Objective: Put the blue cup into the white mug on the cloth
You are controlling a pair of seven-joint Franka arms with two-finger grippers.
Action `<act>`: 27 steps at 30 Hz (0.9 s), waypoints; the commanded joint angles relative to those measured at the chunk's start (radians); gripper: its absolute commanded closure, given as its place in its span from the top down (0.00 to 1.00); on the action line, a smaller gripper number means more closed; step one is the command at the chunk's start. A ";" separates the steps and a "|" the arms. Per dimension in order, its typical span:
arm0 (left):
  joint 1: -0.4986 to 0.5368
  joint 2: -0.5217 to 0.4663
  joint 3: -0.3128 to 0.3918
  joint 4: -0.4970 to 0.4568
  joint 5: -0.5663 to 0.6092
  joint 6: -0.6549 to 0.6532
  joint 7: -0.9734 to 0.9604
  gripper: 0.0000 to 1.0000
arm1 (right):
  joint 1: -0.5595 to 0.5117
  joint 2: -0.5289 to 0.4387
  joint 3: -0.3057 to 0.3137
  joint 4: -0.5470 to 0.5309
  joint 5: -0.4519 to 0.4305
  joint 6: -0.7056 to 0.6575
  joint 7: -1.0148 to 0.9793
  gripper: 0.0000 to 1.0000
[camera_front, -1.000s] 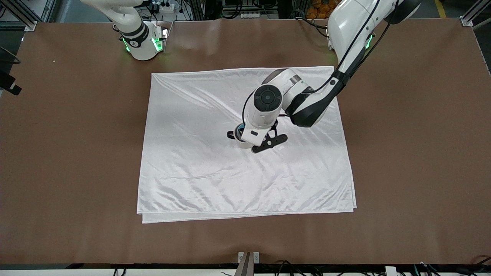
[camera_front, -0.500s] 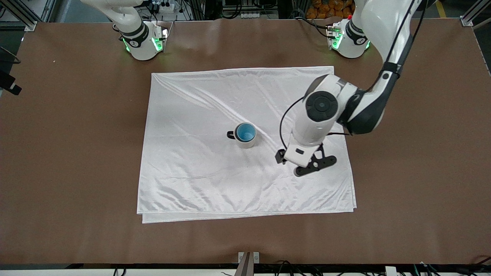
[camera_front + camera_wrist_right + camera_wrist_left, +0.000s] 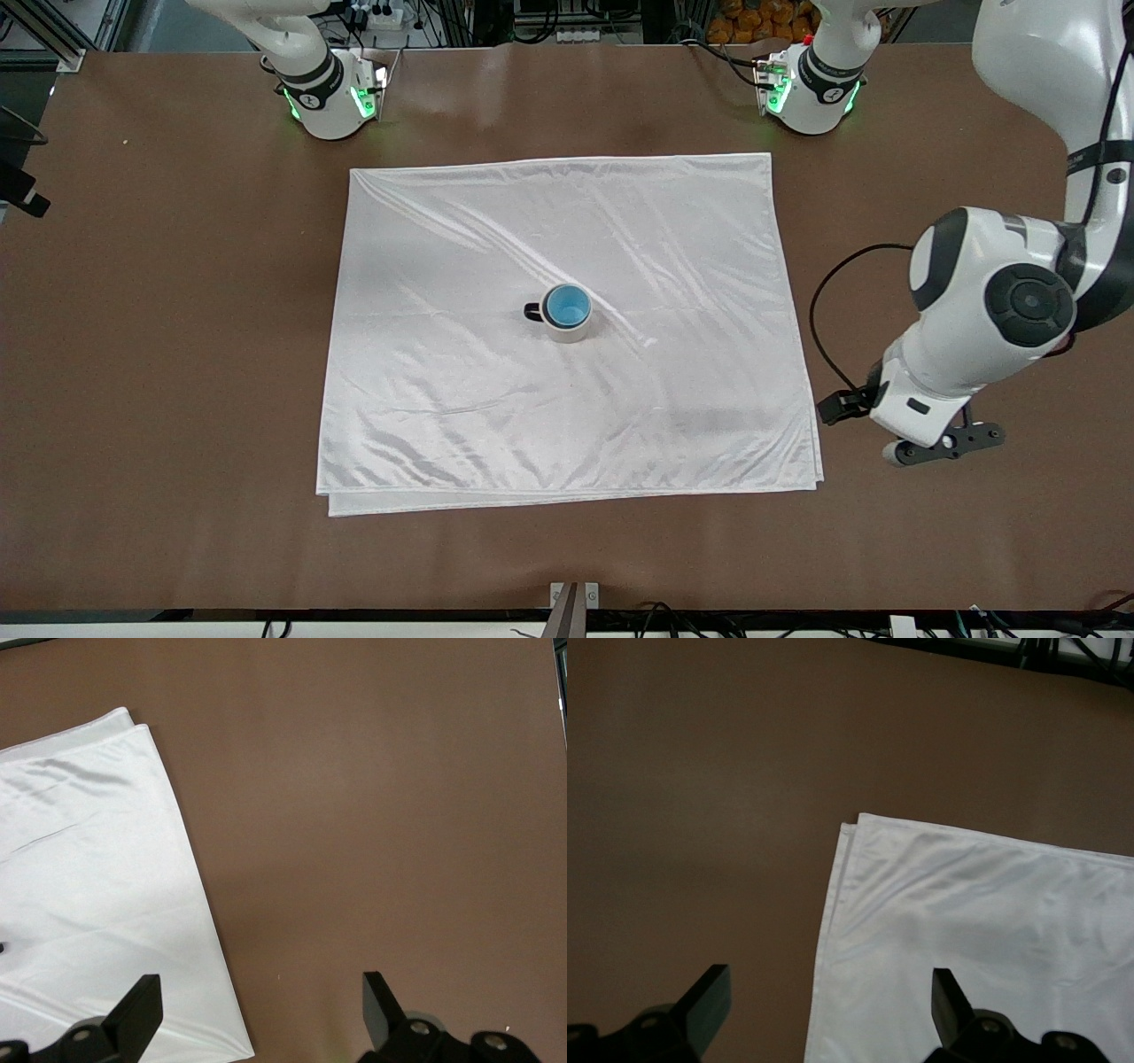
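My count of the table

One blue cup (image 3: 568,306), one white mug (image 3: 567,326), one cloth (image 3: 443,372), and my two grippers (image 3: 828,1005) (image 3: 261,1005).

cloth (image 3: 97,895): white, doubled edges, on brown tabletop (image 3: 381,815)
right gripper (image 3: 261,1014): fingers (image 3: 137,1010) spread apart over the cloth's edge

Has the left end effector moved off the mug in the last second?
Yes. The left end effector, open and empty, now hangs over bare table past the cloth edge toward the left arm's end, away from the white mug.
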 commanded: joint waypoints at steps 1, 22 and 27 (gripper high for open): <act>0.068 -0.030 -0.026 -0.015 0.008 -0.048 0.115 1.00 | -0.003 -0.013 0.005 0.007 0.016 -0.019 -0.014 1.00; 0.100 -0.349 0.077 -0.159 -0.150 -0.168 0.398 1.00 | 0.005 -0.013 0.014 0.007 0.014 -0.014 -0.046 1.00; 0.095 -0.412 0.077 -0.201 -0.153 -0.179 0.396 1.00 | 0.005 -0.011 0.015 0.009 0.011 -0.011 -0.046 1.00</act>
